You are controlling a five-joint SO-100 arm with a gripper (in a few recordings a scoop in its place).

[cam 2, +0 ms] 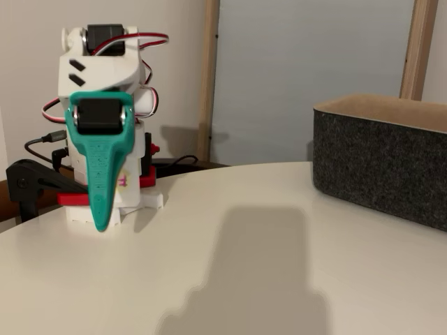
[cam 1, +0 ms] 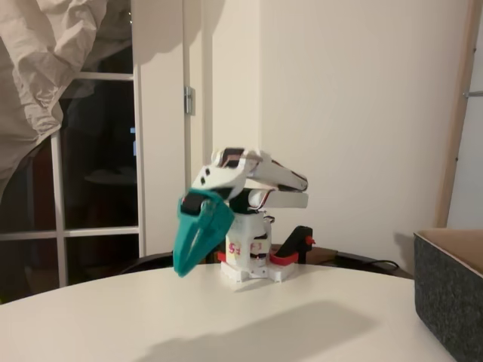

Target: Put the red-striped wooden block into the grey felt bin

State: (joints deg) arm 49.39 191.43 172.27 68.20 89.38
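**Folded at rest, bin off to the side**

Grey felt bin (cam 2: 380,167) sits closest, at the right edge of the white table (cam 1: 249,317) in both fixed views. My teal pincer (cam 1: 183,265) hangs tip-down before my base, fingers together, holding nothing, well apart from it.

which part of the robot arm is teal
The long tapered teal plastic gripper, pointing down at the white table; the arm's body is white and its base clamp red.

White arm (cam 1: 256,177), teal fingers (cam 2: 101,181), red wiring
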